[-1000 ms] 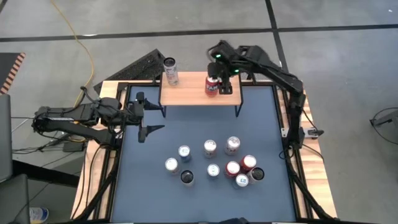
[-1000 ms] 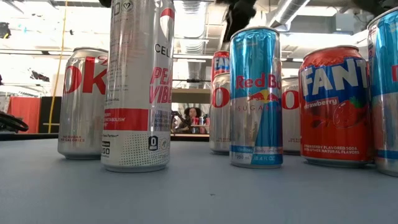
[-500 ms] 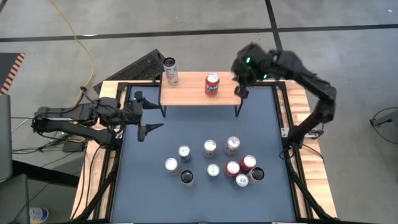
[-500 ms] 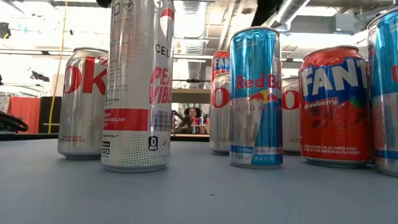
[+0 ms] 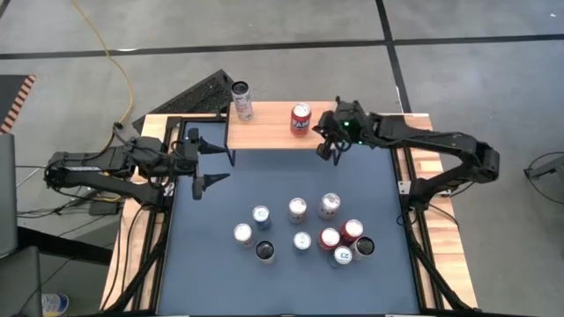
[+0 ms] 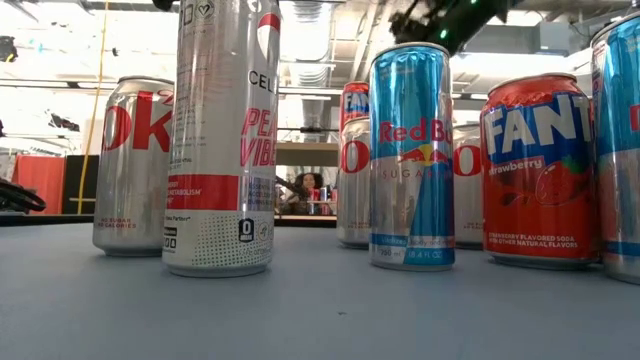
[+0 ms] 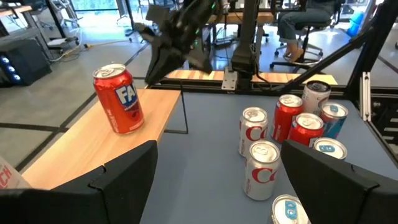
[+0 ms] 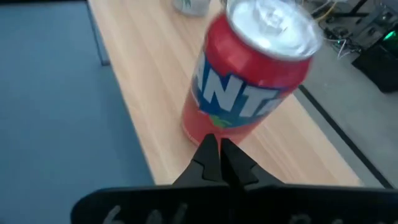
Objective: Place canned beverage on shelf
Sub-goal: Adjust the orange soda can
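The shelf [image 5: 273,136] stands at the table's far edge, a light-wood top on thin black legs. Two cans stand upright on it: a tall silver can [image 5: 241,99] at its left end and a red Fanta can [image 5: 301,119] right of the middle, also in the wrist views [image 8: 249,81] [image 7: 119,99]. My right gripper [image 5: 324,150] hovers shut over the shelf's right end, just right of the red can and apart from it [image 8: 216,155]. My left gripper [image 5: 225,163] waits open at the table's left, near the shelf's left legs [image 7: 217,168].
Several upright cans [image 5: 304,229] stand clustered on the blue mat near the table's middle; they fill the low view [image 6: 410,155]. A black frame [image 5: 405,185] runs round the mat. Bare mat [image 5: 282,180] lies between shelf and cluster.
My right gripper has let go of the red can, drawn back toward the table's right edge, then swung lower and nearer, and has shut. The red can stays upright on the shelf where it was set.
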Robot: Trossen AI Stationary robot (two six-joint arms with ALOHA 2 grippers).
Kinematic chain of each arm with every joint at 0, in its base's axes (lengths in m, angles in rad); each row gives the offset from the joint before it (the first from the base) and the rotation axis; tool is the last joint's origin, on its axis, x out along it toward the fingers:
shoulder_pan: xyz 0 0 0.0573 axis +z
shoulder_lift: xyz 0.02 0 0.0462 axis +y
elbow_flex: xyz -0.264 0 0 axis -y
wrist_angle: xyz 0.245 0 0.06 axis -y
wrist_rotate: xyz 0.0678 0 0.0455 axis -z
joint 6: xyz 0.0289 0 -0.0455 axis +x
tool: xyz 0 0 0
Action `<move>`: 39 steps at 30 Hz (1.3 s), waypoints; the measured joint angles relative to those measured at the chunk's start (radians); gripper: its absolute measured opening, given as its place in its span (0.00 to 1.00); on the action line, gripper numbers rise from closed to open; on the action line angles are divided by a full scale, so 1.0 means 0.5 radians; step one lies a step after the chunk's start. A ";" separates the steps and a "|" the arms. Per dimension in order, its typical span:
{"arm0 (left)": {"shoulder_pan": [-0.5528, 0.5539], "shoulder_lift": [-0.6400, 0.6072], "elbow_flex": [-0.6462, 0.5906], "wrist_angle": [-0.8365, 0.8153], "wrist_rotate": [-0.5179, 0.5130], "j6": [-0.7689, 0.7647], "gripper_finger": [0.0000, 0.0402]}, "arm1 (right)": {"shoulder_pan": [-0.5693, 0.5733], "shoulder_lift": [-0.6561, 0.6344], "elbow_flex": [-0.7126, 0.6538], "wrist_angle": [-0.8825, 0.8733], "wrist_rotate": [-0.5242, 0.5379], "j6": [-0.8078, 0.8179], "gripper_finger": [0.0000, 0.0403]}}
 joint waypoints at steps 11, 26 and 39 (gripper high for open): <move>0.000 0.000 0.000 -0.004 0.000 -0.008 0.83 | -0.102 0.181 0.027 0.057 0.043 -0.033 0.00; 0.001 0.000 0.000 -0.004 -0.002 0.016 0.83 | -0.154 0.309 0.029 0.340 -0.074 -0.072 0.00; 0.001 0.000 0.000 -0.003 -0.048 0.046 0.83 | -0.201 0.335 0.028 0.592 -0.175 -0.074 0.00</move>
